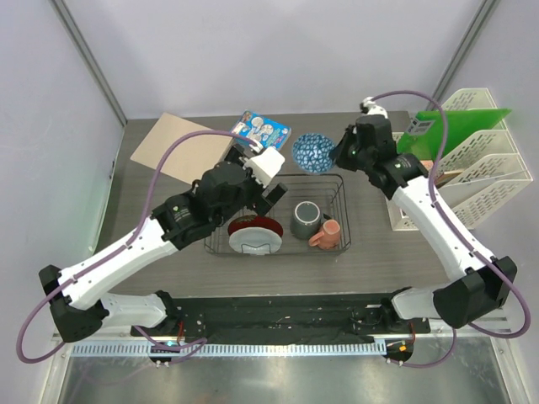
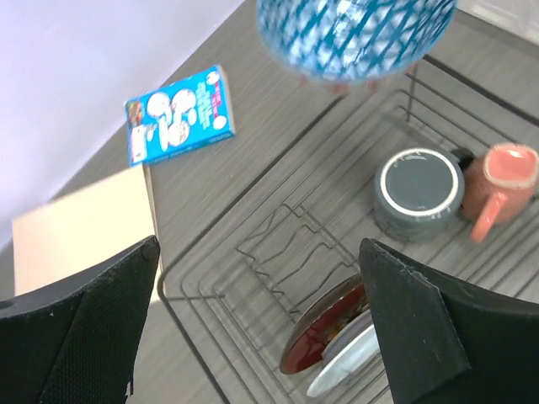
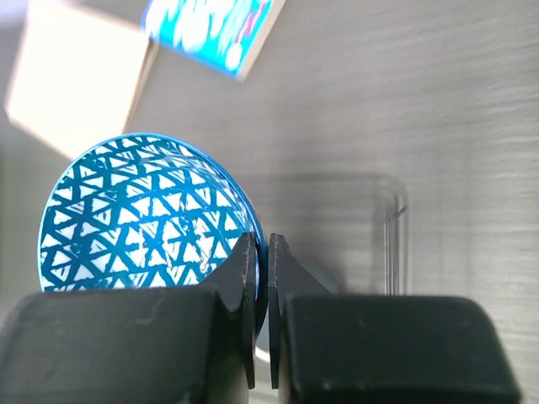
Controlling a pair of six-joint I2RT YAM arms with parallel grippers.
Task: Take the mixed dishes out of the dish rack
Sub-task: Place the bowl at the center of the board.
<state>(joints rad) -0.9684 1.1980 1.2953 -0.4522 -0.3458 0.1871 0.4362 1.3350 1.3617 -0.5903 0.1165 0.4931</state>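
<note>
Look, the right fingers (image 3: 227, 295) pinch the rim of the small blue-and-white patterned bowl (image 3: 143, 219), held just beyond the black thin-wire dish rack's (image 1: 333, 198) far edge (left fingers (image 2: 93, 328) gape wide above that rack), so lower it level onto bare bench (image 1: 370, 244) before releasing.

Found the black wire dish rack (image 1: 318, 187) at mid-table. Saw inside it the red plate (image 1: 253, 229) and the white plate leaning on edge at near left; the dark grey mug (image 1: 305, 219) at right; the pinkish-brown mug (image 1: 328, 234) tipped just beside. Noted the blue-and-white patterned bowl (image 1: 313, 152) pinched at its rim, at the rack's far edge.
</note>
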